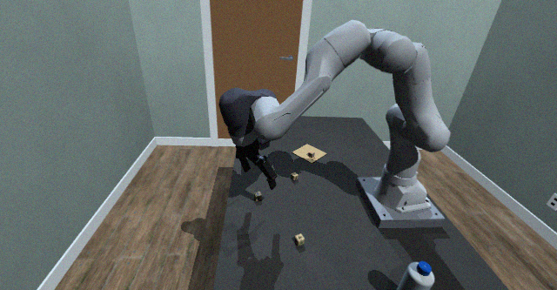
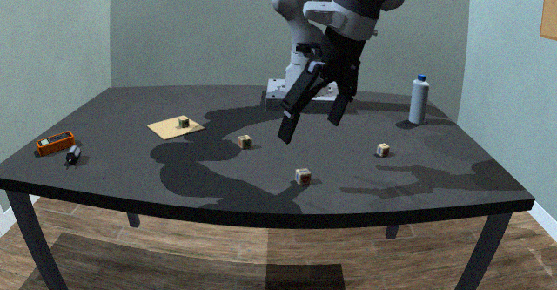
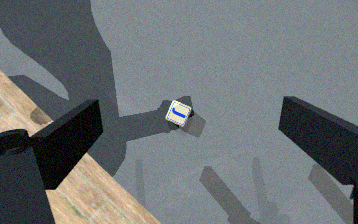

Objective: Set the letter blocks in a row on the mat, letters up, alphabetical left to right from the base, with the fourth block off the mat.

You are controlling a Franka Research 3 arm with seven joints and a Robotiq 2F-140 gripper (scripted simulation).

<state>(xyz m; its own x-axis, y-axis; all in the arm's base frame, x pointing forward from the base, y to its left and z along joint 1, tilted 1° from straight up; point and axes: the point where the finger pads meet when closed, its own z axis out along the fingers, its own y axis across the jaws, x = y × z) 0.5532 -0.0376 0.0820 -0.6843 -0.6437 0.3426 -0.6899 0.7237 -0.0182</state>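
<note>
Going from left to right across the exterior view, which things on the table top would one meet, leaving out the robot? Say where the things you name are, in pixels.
Orange device (image 2: 56, 143), small dark-tipped object (image 2: 73, 155), mat (image 2: 163, 129) (image 1: 302, 151) with a block (image 2: 184, 122) (image 1: 311, 154) on it, second block (image 2: 244, 142) (image 1: 294, 176), third block (image 2: 303, 177) (image 1: 258, 196) (image 3: 178, 113), fourth block (image 2: 383, 150) (image 1: 299, 239), blue-capped bottle (image 2: 419, 103) (image 1: 415, 278).
</note>
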